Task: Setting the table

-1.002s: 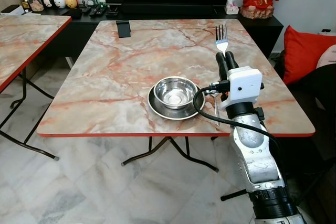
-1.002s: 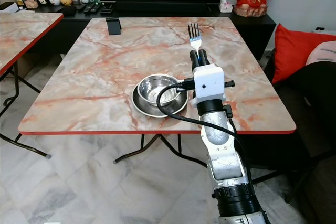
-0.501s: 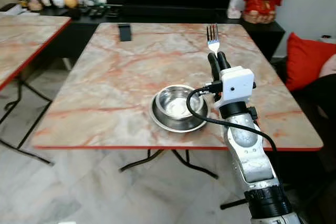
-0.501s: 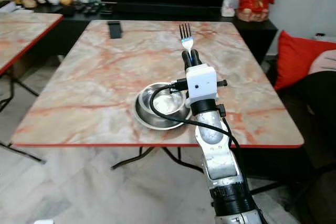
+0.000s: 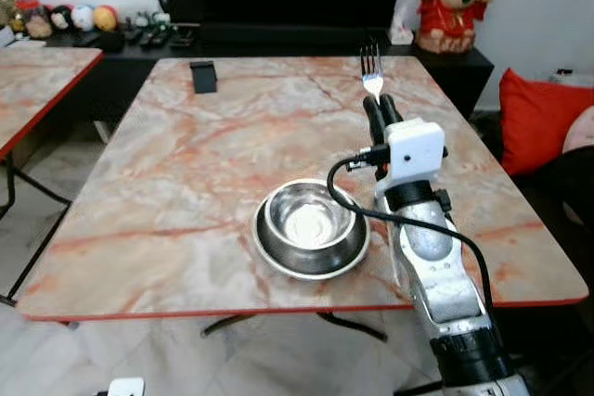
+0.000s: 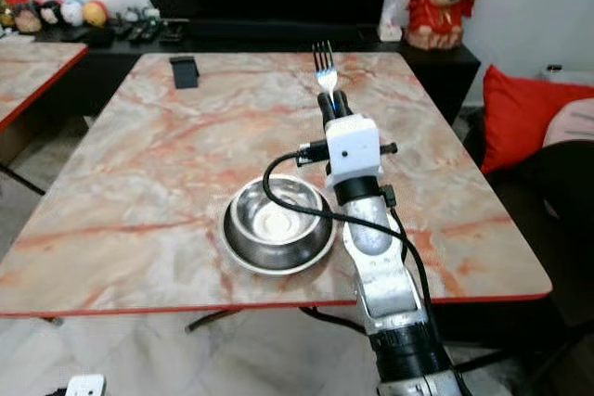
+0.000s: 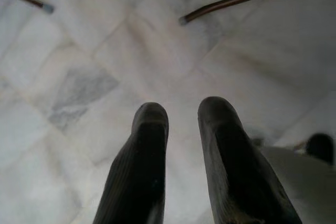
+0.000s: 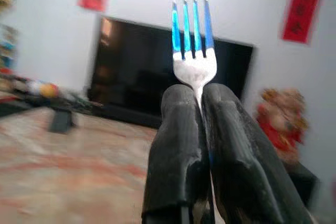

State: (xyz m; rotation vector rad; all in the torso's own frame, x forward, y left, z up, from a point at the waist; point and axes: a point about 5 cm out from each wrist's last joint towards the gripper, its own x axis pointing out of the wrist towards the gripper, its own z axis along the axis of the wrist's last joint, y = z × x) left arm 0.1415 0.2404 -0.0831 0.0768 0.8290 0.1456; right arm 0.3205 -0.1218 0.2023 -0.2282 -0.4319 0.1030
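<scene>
Right tool (image 5: 380, 107) clamped; left tool (image 7: 181, 116) seemingly parted.

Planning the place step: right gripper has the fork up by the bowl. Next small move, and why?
Probably lower the right gripper toward the bare marble-pattern table top on the right of the steel bowl on its steel plate. The silver fork is clamped between the fingers with tines pointing up, held above the table beside the bowl, so it has to come down and tilt flat before release.
</scene>
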